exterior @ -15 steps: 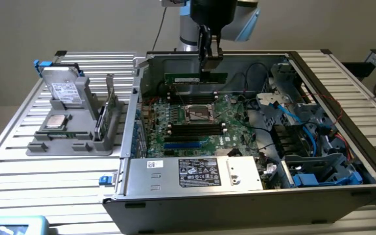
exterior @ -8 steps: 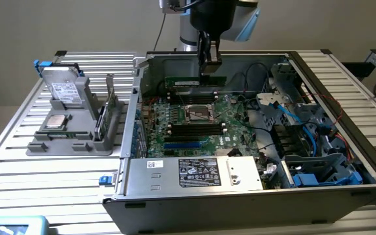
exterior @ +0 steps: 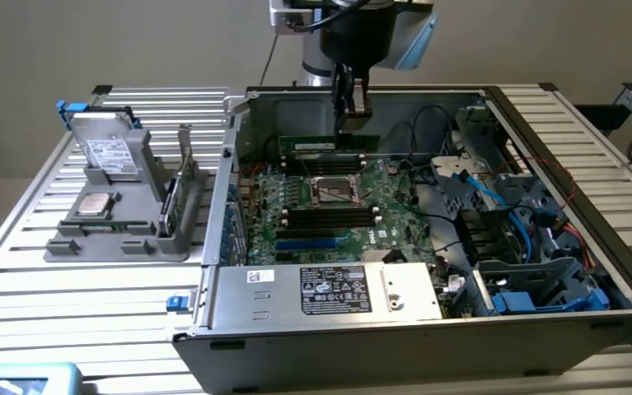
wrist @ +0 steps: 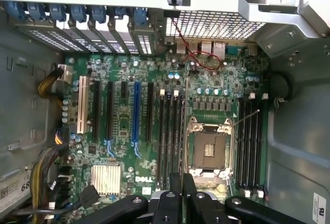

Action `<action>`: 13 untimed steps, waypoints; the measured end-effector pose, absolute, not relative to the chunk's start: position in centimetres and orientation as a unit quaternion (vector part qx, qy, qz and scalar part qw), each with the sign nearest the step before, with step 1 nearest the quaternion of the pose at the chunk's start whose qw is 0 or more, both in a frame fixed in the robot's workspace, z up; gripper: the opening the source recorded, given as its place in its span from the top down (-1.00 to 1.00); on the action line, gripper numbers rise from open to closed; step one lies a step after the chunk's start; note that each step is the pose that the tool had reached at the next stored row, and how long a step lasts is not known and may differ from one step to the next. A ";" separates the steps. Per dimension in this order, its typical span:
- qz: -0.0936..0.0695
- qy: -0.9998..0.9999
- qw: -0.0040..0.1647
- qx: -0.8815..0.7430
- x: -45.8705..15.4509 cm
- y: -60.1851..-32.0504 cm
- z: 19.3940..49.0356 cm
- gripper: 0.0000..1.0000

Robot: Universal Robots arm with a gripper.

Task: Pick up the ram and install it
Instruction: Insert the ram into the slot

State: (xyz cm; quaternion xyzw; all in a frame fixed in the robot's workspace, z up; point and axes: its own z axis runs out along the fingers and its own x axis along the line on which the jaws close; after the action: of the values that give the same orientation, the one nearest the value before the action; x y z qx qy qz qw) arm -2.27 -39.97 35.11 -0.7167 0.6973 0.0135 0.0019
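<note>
In the exterior view my gripper [exterior: 350,125] hangs inside the open computer case [exterior: 239,148], shut on the ram [exterior: 318,146]. The ram is a thin green stick with a white label, held level above the far side of the motherboard [exterior: 393,226]. From the wrist view the black fingers [wrist: 172,206] are pressed together on the stick's thin edge [wrist: 182,181], just off the empty CPU socket [wrist: 209,150]. Empty black memory slots run on both sides of that socket [wrist: 170,131] [wrist: 250,141]. The stick is above the board, apart from the slots.
The power supply [exterior: 332,290] sits at the case's near side, with cables and blue drive bays [exterior: 536,288] toward the exterior view's right. A grey fixture [exterior: 124,239] on the slatted table holds a hard drive [exterior: 109,152] and an upright green card [exterior: 184,185]. Expansion slots [wrist: 136,113] lie beside the memory slots.
</note>
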 end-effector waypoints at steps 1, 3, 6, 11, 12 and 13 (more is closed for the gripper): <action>0.013 0.697 0.001 -0.717 -2.2 -40.0 35.0 0.73; 0.011 0.698 0.000 -0.716 -2.2 -40.0 34.8 0.73; 0.008 0.698 -0.004 -0.716 -2.1 -39.9 34.6 0.73; 0.007 0.699 -0.005 -0.715 -1.7 -39.8 33.9 0.73; 0.007 0.699 -0.005 -0.715 -1.7 -39.7 33.7 0.73; 0.007 0.700 -0.005 -0.715 -1.6 -39.6 33.6 0.73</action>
State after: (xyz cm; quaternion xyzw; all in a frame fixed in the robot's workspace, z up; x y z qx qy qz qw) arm -1.61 -39.62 33.59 -0.7146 0.6995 0.0066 -0.0052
